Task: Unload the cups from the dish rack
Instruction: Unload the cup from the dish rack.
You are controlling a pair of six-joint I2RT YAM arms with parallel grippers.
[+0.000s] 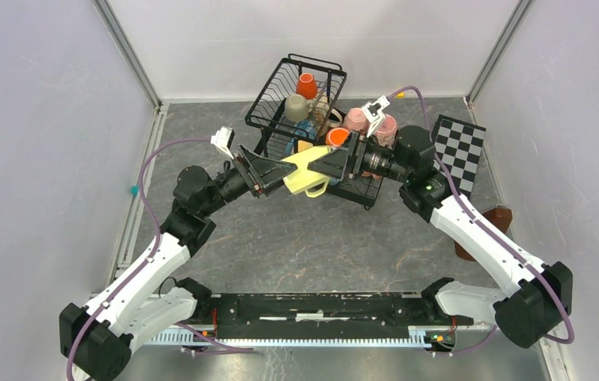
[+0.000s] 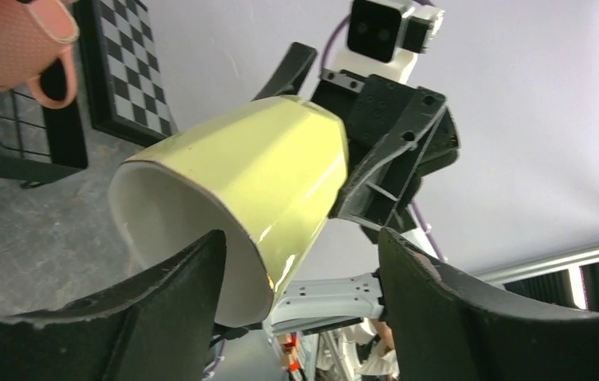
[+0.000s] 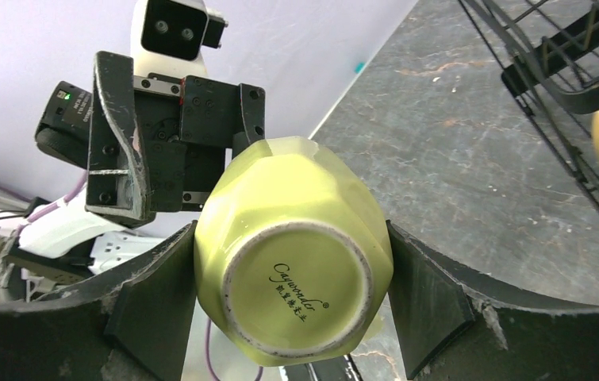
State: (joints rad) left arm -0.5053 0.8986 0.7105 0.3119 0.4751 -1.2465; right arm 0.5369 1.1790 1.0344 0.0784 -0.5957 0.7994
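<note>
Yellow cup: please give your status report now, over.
Right gripper shut on yellow cup, at base. Left gripper open at its rim, not gripping. Other cups sit in dish rack. Nothing in the way.

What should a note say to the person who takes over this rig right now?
Right gripper: shut on the base of the yellow mug, which is in the air in front of the dish rack.
Left gripper: open around the mug's mouth end, no grip yet.
In the rack: orange cup, beige cup, pink cup and more.
Done: yellow mug is out.
Left: set it down, then unload the others.
</note>
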